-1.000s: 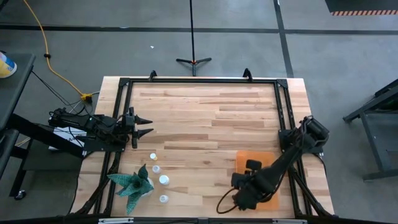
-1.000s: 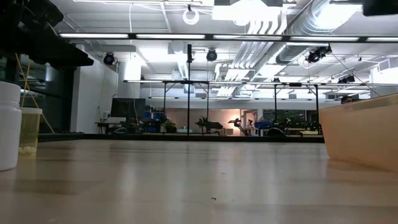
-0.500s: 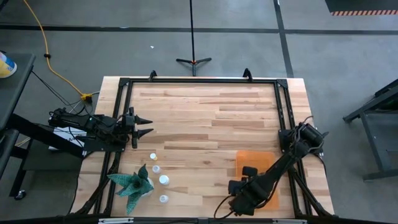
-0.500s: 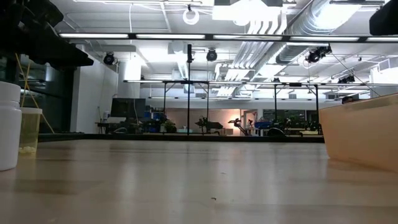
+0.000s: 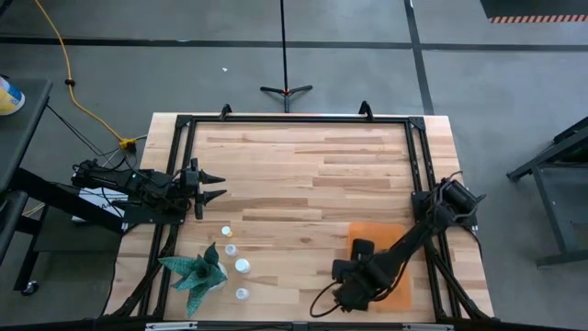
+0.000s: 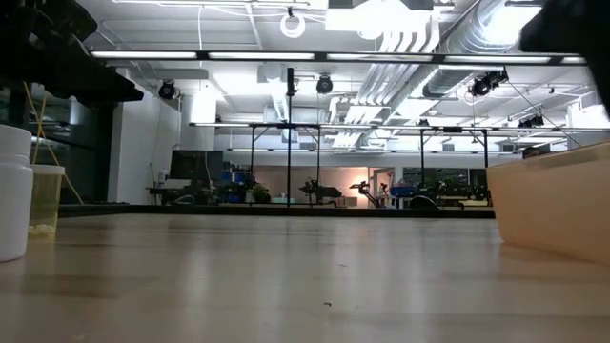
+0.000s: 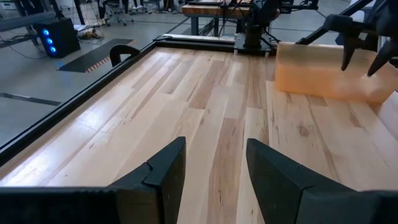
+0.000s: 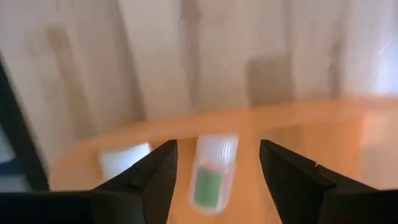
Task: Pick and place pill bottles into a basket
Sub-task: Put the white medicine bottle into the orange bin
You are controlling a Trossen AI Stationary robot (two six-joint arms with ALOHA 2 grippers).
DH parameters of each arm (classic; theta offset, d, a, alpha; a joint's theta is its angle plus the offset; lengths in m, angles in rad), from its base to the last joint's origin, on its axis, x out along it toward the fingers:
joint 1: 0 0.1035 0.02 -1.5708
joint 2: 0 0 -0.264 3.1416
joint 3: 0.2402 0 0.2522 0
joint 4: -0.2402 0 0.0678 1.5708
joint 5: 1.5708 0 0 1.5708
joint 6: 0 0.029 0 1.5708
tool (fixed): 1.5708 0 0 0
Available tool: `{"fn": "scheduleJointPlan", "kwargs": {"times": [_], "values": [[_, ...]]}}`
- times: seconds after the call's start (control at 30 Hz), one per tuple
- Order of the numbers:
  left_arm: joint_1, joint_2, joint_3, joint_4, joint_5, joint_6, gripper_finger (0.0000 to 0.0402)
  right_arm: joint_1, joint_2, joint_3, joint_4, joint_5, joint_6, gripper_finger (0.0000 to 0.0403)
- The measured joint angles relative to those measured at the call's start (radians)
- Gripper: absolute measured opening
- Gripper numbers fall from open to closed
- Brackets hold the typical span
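The orange bin stands at the table's near right; it also shows in the left wrist view and the low view. My right gripper hangs open over the bin's near left corner. In the right wrist view its open fingers frame a white bottle with a green label lying in the bin beside a second white bottle. Several white pill bottles stand on the table at the near left. My left gripper waits open at the left edge.
A spiky green plant-like object sits by the bottles at the near left corner. A black frame runs around the tabletop. In the low view a white bottle and a yellowish translucent container stand at the picture's left.
My right gripper has moved toward the table's left edge, above the bin's near part.
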Motion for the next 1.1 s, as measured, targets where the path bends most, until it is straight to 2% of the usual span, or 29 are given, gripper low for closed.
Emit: {"fn": "scheduleJointPlan", "kwargs": {"times": [0.17,0.4,0.5,0.6,0.7,0.8,0.87,1.0,1.1], "values": [[0.000,0.000,0.000,-0.001,0.000,-0.008,0.0202,-0.024,-0.001,0.000,0.111,0.124,-0.185,0.0209],[0.000,0.000,0.000,-0.004,0.001,-0.015,0.0202,-0.093,-0.009,0.035,0.120,0.125,-0.309,0.0205],[0.000,0.000,0.000,-0.005,0.001,-0.015,0.0202,-0.107,-0.010,0.056,0.161,0.180,-0.384,0.0205],[0.000,0.000,0.000,-0.006,0.001,-0.015,0.0202,-0.122,-0.010,0.044,0.400,0.227,-0.529,0.0204],[0.000,0.000,0.000,-0.006,0.001,-0.015,0.0202,-0.146,-0.010,-0.009,0.692,0.200,-0.687,0.0201],[0.000,0.000,0.000,-0.006,0.002,-0.015,0.0202,-0.186,-0.010,-0.081,0.894,0.188,-0.771,0.0200],[0.000,0.000,0.000,-0.006,0.002,-0.015,0.0202,-0.227,-0.010,-0.135,1.060,0.138,-0.801,0.0201],[0.000,0.000,0.000,-0.006,0.002,-0.015,0.0202,-0.316,-0.005,-0.266,1.430,-0.052,-0.822,0.0207],[0.000,0.000,0.000,-0.007,0.002,-0.015,0.0202,-0.356,0.000,-0.323,1.575,-0.137,-0.823,0.0215]]}}
